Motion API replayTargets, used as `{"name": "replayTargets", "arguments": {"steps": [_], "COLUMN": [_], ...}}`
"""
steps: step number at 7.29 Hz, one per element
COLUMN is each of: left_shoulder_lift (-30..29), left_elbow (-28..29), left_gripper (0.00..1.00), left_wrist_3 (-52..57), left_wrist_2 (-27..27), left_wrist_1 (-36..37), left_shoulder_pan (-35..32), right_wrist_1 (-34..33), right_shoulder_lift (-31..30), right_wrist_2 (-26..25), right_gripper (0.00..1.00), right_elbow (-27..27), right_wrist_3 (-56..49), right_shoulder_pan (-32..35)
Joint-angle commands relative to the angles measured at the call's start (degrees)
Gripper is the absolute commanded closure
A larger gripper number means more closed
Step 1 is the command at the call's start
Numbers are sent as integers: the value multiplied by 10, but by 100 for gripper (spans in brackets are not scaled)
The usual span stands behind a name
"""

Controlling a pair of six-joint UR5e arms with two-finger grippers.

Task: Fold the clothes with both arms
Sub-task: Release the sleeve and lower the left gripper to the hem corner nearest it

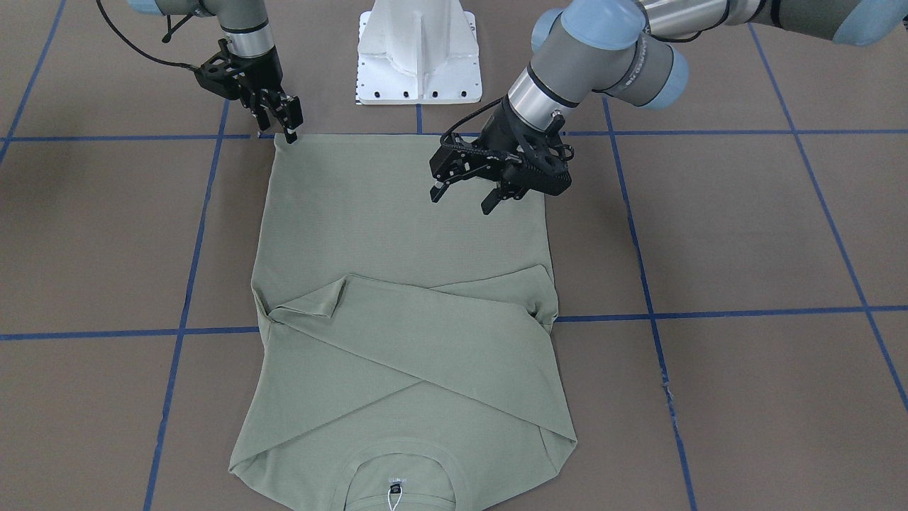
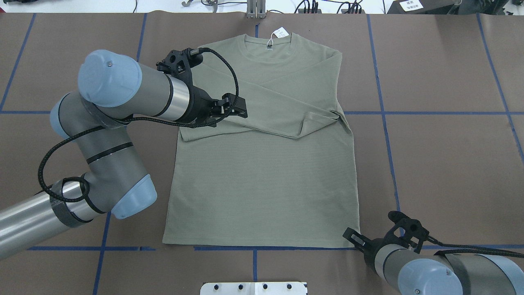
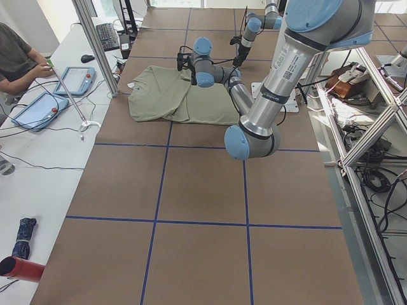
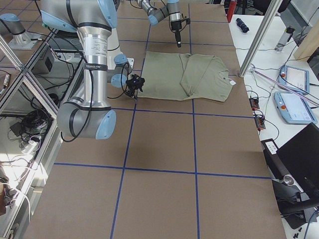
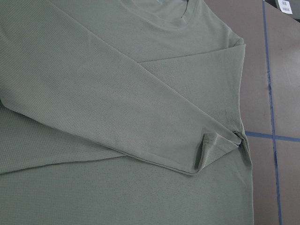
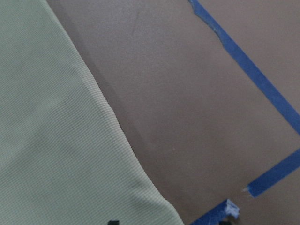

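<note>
Shirt point(image 1: 397, 234): sage green, spread flat on the table point(image 1: 745, 234), neck pointing away from my base and hem toward it.
Sleeves point(image 1: 425, 333): both already crossed over the chest. One cuff point(image 1: 333, 294) is flipped up a bit near the side seam.
Hang tag point(image 2: 281, 32): lying on its string just past the collar.
Hem point(image 2: 262, 246): nice and straight, running right along a blue tape line point(image 2: 221, 248).
Right claw point(image 1: 289, 126): down at the hem corner on my right side, tips at the fabric edge. Honestly, it hasn't pinched the cloth yet.
Left claw point(image 1: 464, 197): fingers wide apart, holding nothing, hanging above the shirt's body and well away from its own corner point(image 2: 166, 241).
Step (my guess): grab both hem corners, then carry the hem up over the sleeves.
How I'd do it: get lefty down to its corner first and pinch both layers, not just the top one. Then lift both sides at the same height and pace so the hem doesn't skew.
Watch out: going too low could drag the crossed sleeves, and that flipped cuff might bunch up under the fold.
</note>
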Motion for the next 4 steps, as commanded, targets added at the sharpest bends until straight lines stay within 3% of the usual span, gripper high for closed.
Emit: {"name": "replayTargets", "arguments": {"steps": [1,3,4], "left_shoulder_lift": [0,2,7], "left_elbow": [0,0,-1], "left_gripper": [7,6,6], "left_wrist_3": [0,-3,-3], "left_wrist_2": [1,1,1], "left_wrist_1": [0,-3,-4], "left_shoulder_pan": [0,0,0], "right_wrist_1": [1,1,0], "right_shoulder_lift": [0,5,5], "right_wrist_2": [1,0,0], "right_gripper": [29,48,69], "right_elbow": [-2,-7,-9], "right_wrist_3": [0,0,0], "right_shoulder_pan": [-2,-3,-2]}}
